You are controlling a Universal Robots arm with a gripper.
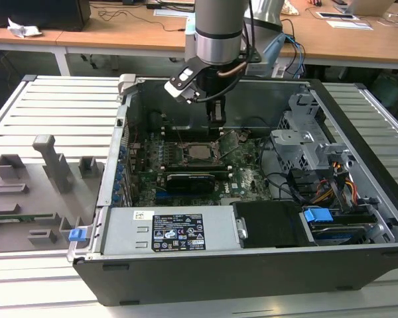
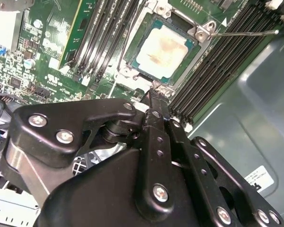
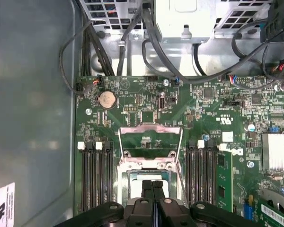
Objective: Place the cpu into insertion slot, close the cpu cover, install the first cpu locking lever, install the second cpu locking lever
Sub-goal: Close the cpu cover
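A: Which step was in hand, as you read it?

B: Closing the cover, I judged. The black two-fingered gripper (image 3: 153,188) carried nothing, and in both wrist views its fingers were pressed together with no gap.

A: What were the tips touching?

B: I could not tell whether they made contact. In the second wrist view they hung at the near edge of the insertion slot (image 2: 128,71), the square socket with a grey metal rim.

A: Where was the chip?

B: The cpu (image 2: 163,52), a small flat square with a pale silver-beige top, lay flat inside that slot, so the placing looked done.

A: And the cover?

B: The cpu cover (image 3: 151,128), a thin grey metal frame with a large square window, stood swung open beyond the slot. The green circuit board (image 3: 132,94) showed through its window, and it did not lie on the chip.

A: Levers?

B: One thin bright wire lever (image 2: 241,33) stuck out over the long black memory slots (image 2: 217,66), unlatched as far as I could see.

A: What would the cover step call for?

B: By my estimate, a push with the closed tips on the frame's free edge. That would tip it over its hinge until it sat flat, without nudging the cpu or catching that lever.

A: And the wider scene?

B: In the exterior view the arm reached down into an open grey metal computer case (image 1: 252,271) that lay on a pale slatted table (image 1: 53,106).
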